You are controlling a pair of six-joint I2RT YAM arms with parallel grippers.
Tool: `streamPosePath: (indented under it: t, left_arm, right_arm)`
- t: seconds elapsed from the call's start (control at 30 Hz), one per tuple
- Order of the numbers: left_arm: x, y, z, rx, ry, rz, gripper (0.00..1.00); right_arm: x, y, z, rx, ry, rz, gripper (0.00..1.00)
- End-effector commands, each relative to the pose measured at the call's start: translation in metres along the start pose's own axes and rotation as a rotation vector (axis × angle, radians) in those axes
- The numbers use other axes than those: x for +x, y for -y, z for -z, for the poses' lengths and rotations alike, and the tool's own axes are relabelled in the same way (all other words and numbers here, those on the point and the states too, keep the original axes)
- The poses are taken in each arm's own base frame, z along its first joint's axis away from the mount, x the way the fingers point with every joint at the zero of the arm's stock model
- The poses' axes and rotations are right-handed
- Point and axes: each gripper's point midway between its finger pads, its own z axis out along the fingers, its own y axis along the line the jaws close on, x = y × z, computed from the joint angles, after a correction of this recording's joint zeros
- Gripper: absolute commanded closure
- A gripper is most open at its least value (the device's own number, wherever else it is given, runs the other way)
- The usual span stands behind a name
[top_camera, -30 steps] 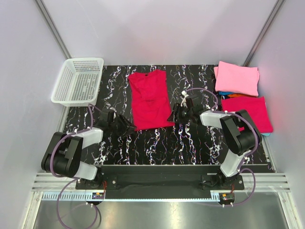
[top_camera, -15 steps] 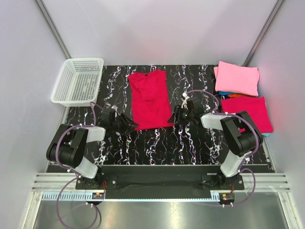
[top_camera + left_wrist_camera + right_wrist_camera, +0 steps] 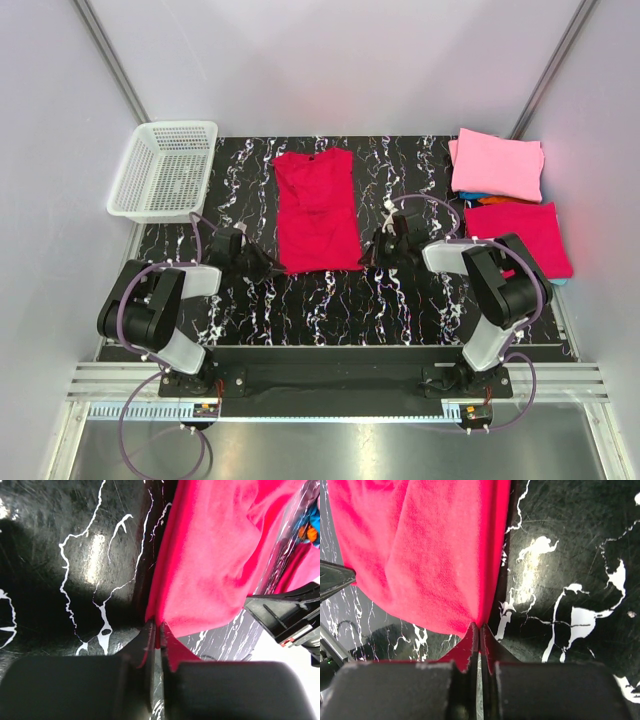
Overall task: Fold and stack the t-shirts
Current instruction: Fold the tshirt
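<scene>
Far left: white plastic mesh basket (image 3: 165, 165) at the table's back-left corner, well apart from the action.
Left hand: left hand (image 3: 272, 268) snapped closed from about half open a second ago; tips now pressed together on the near-left hem corner of the shirt, a sliver of red cloth pinched between them in the wrist view (image 3: 157, 630).
Centre: long crimson-red cloth t-shirt (image 3: 318, 210) flat on the black white-veined table (image 3: 400, 300), collar toward the far side, hem toward the arms, sides apparently already folded in to make a narrow strip.
Right hand: right hand (image 3: 368, 256) likewise clamped down in the same instant, closed tight on the near-right hem corner; same red cloth (image 3: 420, 545) gathered to a point at the tips (image 3: 479, 630).
Far right: folded pink cloth t-shirt (image 3: 497, 165) at the back, folded crimson-red t-shirt (image 3: 520, 235) just in front of it, hints of blue and orange cloth peeking between them.
Change: both near corners free a moment ago, both gripped now; shirt shifted slightly on the table.
Meaning: grasp looks secured at each hem corner, so probably ready for lifting the hem and carrying it toward the collar for a lengthwise fold; stacking on the right-hand piles not yet begun.
Watch: thin pinch, cloth could slip out on the lift.
</scene>
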Motion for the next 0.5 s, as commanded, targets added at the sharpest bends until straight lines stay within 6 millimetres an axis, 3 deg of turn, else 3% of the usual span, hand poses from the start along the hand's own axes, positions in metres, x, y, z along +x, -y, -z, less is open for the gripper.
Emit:
streamPosePath:
  t: [0.0, 0.1, 0.27, 0.47]
  left_arm:
    - [-0.010, 0.003, 0.003, 0.009, 0.044, -0.047, 1.00]
    - [-0.008, -0.003, 0.009, -0.025, 0.052, -0.056, 1.00]
    - [-0.005, -0.001, 0.039, -0.026, 0.114, -0.110, 1.00]
    - [0.019, 0.003, 0.075, 0.002, 0.123, -0.160, 1.00]
  right_arm:
    - [0.025, 0.009, 0.008, 0.040, -0.064, -0.019, 1.00]
    - [0.026, 0.007, 0.018, 0.041, -0.057, -0.015, 1.00]
    - [0.040, 0.001, 0.040, 0.023, -0.057, -0.029, 1.00]
    - [0.058, -0.016, 0.074, -0.012, -0.050, -0.014, 1.00]
